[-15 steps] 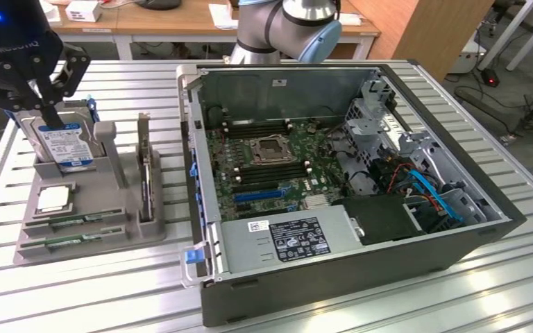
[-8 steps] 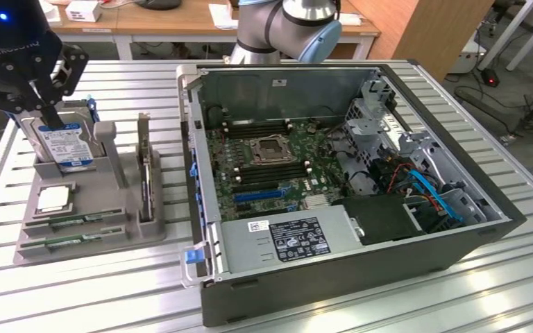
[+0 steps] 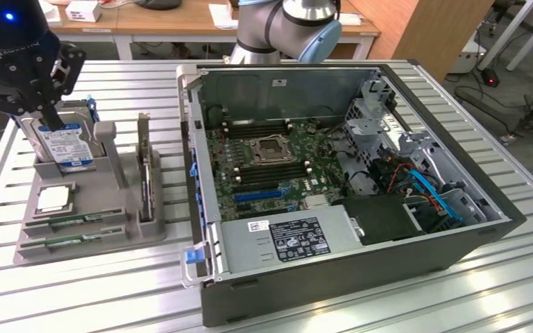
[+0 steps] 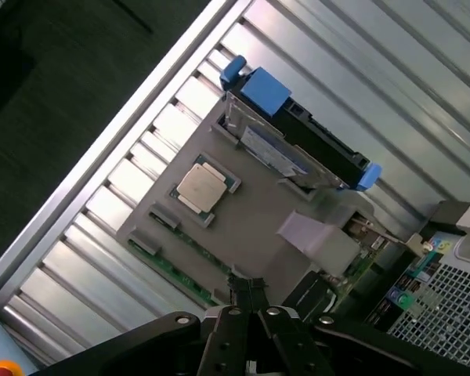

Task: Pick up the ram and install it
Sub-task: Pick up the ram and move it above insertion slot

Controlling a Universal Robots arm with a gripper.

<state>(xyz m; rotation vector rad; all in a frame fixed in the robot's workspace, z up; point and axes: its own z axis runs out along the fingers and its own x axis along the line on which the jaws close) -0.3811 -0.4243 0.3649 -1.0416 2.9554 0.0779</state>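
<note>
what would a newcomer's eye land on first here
The open computer case fills the middle of the exterior view, its green motherboard laid bare. On that view's left, a grey tray holds a hard drive, a silver processor chip and two ram sticks along its edge nearest the camera. The shut tool hangs above that tray, holding nothing.

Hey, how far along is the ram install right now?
Nothing looks done: both ram sticks lie in the grey tray, and the motherboard's memory slots look empty. In hand: the gripper, shut and holding nothing, hangs over the tray. Left: picking up a stick and installing it.
</note>
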